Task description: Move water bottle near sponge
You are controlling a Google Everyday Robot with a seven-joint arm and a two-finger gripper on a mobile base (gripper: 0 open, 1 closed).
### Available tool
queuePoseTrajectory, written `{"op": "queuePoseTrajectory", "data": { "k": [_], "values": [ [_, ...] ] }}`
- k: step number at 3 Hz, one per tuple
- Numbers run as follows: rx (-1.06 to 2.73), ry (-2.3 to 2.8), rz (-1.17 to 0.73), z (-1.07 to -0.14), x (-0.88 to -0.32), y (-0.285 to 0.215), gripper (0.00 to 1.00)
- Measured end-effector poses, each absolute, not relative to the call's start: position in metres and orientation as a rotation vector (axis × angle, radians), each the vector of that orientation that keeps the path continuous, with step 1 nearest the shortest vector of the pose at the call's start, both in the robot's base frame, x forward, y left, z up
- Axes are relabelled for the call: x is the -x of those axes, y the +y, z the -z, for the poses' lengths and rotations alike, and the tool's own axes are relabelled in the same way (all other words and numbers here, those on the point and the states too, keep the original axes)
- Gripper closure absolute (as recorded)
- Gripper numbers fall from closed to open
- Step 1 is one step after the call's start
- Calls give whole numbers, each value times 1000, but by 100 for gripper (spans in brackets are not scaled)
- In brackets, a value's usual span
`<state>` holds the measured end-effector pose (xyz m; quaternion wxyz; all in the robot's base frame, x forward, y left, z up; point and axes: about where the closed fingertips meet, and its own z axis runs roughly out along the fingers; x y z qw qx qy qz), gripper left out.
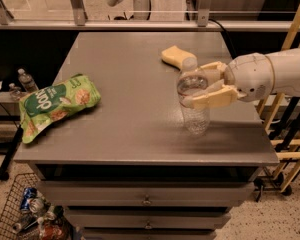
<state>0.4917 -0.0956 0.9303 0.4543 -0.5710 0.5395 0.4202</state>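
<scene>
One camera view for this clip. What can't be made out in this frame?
Camera view only:
- Sponge: its near end is hidden behind the water bottle, so any gap between them is unclear.
- Bottle label: mostly covered by the gripper, which sits at the bottle's upper body.
- Bottle base: resting on the table.
- Arm: cut off by the right edge.
- Wire basket contents: dim, cut by the bottom edge.
</scene>
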Motion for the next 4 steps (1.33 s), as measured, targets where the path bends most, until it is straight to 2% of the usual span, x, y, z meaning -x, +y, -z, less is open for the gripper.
{"op": "queuePoseTrajectory", "data": {
  "k": [1, 2, 3, 4],
  "values": [
    [1402, 1332, -1011, -939, -499, -104, 88],
    [1380, 1332, -911, -967, -514, -128, 100],
    [1380, 1332, -911, -967, -514, -128, 100],
    [1296, 1264, -917, -977, -536, -124, 100]
  ]
}}
